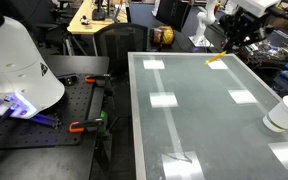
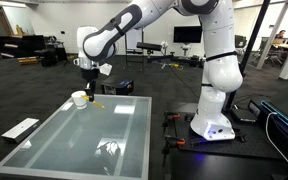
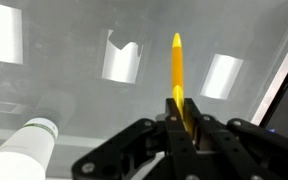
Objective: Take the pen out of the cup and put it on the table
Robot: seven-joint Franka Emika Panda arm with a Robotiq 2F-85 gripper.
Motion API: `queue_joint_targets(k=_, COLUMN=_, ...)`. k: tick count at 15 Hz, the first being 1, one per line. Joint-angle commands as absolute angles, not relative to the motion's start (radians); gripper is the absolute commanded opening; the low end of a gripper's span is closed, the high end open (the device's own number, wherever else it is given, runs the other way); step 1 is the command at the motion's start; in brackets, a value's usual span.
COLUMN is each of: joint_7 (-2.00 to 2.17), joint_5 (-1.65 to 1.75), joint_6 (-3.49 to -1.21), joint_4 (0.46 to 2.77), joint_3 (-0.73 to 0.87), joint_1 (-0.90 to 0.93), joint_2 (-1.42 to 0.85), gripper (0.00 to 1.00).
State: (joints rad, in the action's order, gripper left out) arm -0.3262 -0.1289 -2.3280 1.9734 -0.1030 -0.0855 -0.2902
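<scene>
Exterior view: gripper (image 1: 229,48) at the table's (image 1: 184,130) far edge, pen (image 1: 216,60) clear of cup (image 1: 284,113)

Exterior view: pen (image 2: 97,102) high over the glass

Wrist view: jaws clamped on pen (image 3: 177,70) (held near its middle). Judgement: lower till nearly flat, then release slowly against rolling

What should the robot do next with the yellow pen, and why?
Probably lower it and open the gripper. The pen is already out of the cup, clamped above the table, so only setting it down seems left.
</scene>
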Motion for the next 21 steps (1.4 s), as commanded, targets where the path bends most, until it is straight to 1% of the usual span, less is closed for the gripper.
queue_joint_targets(k=1, joint_7=-0.424, joint_5=-0.08, joint_6=-2.21, joint_4=1.922, joint_3=-0.095, joint_1=-0.069, joint_2=-0.337, gripper=0.03)
queue_joint_targets(k=7, joint_7=-0.543, joint_5=-0.002, joint_6=-2.093, joint_4=1.855, joint_3=-0.109, joint_1=-0.048, joint_2=-0.427, gripper=0.03)
queue_joint_targets(k=13, joint_7=-0.54, joint_5=0.115, joint_6=-2.129, joint_4=1.816, joint_3=-0.113, joint_1=0.005, joint_2=-0.512, gripper=0.03)
queue_joint_targets(k=19, joint_7=-0.533, joint_5=0.151, joint_6=-2.158, joint_4=1.759, joint_3=-0.121, joint_1=0.043, joint_2=-0.601, gripper=0.03)
queue_joint_targets(k=20, joint_7=-0.538, joint_5=0.158, joint_6=-2.17, joint_4=1.752, joint_3=-0.121, joint_1=0.045, joint_2=-0.615, gripper=0.04)
queue_joint_targets(k=21, joint_7=-0.538, joint_5=0.168, joint_6=-2.181, joint_4=1.747, joint_3=-0.121, joint_1=0.048, joint_2=-0.628, gripper=0.16)
